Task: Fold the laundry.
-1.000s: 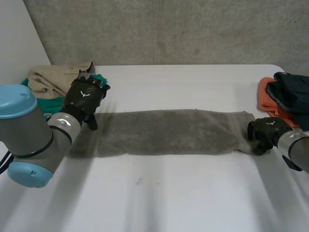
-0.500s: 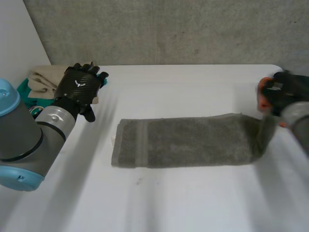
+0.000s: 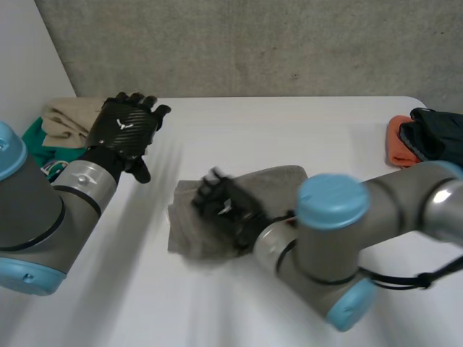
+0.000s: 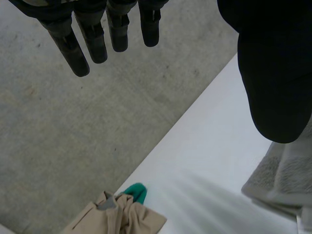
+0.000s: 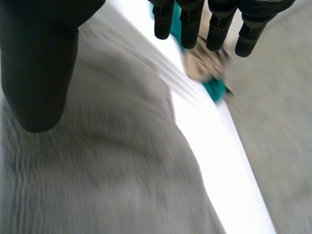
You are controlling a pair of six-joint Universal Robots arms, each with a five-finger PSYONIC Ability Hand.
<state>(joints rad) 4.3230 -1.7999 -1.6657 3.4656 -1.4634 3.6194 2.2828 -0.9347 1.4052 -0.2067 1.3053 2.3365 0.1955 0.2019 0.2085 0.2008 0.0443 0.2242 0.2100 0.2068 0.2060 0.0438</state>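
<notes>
Currently the grey towel (image 3: 281,178) lies folded over near the middle of the white table (image 3: 289,123). Stacked layers show at its edge in the left wrist view (image 4: 287,170). The right hand (image 3: 228,206) is over the towel's left end. In its own wrist view the fingers (image 5: 190,24) are straight and slightly spread, with the thumb held apart and nothing pinched. The towel (image 5: 112,161) spreads under the palm, and contact with the cloth cannot be told through the motion blur. The right arm (image 3: 340,231) reaches across the near side of the table. The left hand (image 3: 126,130) is raised off the towel at the table's left side, its fingers (image 4: 68,44) straight and relaxed and holding nothing. Beyond it lies a beige garment (image 3: 69,116) on a teal one (image 3: 36,137). At the far right edge an orange cloth (image 3: 400,141) sits beside a dark garment (image 3: 438,134).
</notes>
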